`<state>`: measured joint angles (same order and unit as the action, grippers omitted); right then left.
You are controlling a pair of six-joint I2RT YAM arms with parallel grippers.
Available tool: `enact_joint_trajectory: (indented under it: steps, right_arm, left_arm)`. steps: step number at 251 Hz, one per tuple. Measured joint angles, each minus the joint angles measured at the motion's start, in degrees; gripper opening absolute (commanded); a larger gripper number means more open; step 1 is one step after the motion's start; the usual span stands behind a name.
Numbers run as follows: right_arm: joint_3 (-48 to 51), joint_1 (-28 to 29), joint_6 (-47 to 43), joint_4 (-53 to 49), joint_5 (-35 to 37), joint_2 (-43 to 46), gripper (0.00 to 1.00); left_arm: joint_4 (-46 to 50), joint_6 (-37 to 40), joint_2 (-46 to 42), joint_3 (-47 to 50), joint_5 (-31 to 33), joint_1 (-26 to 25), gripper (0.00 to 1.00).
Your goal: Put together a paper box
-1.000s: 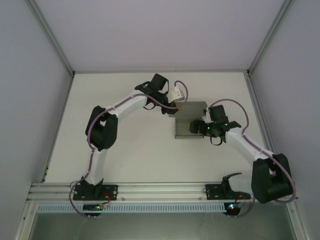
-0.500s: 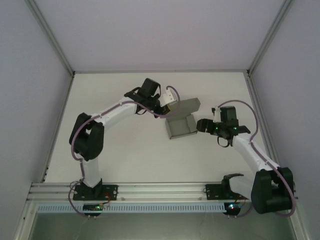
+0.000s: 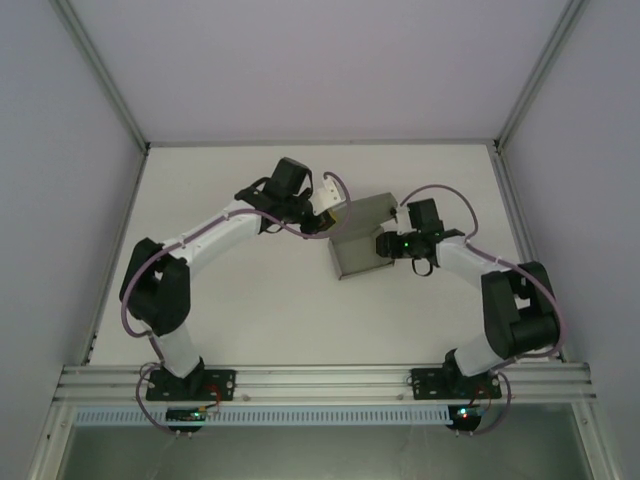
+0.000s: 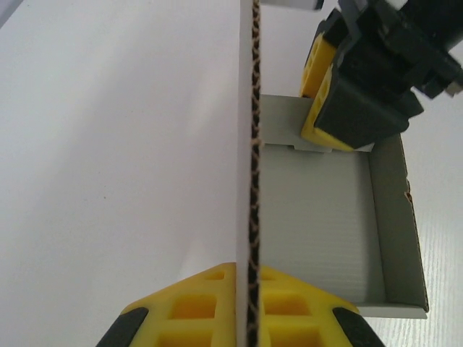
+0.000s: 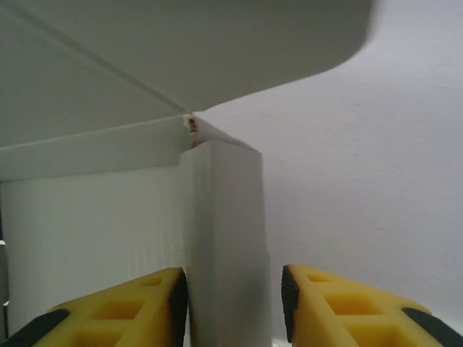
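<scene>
Grey thin-cardboard paper box (image 4: 311,231) pinched at lid by left gripper (image 4: 249,293): anchor. Corner wall straddled by right gripper (image 5: 233,300), jaws slightly apart.

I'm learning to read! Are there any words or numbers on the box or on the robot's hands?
None. The paper box is plain grey with no print on it. The left gripper and the right gripper show only yellow and black, with no letters, numbers or signs.
</scene>
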<state>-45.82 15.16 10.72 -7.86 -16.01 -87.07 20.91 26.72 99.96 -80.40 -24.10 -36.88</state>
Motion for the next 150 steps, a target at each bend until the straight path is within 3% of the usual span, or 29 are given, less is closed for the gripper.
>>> enact_joint_trajectory:
  steps: [46,109,150]
  right_arm:
    - [-0.3,2.3,-0.9,0.6,4.8,-1.7,0.09]
    - [-5.4,9.3,0.7,-3.5,18.0,-5.5,0.09]
    - [-8.7,16.0,3.1,-7.4,28.0,-9.6,0.17]
  left_arm:
    - [1.2,-0.5,0.0,0.0,0.3,0.1,0.0]
    - [1.6,-2.3,0.0,0.0,2.8,0.2,0.0]
    - [2.8,-3.4,0.0,0.1,4.5,0.8,0.0]
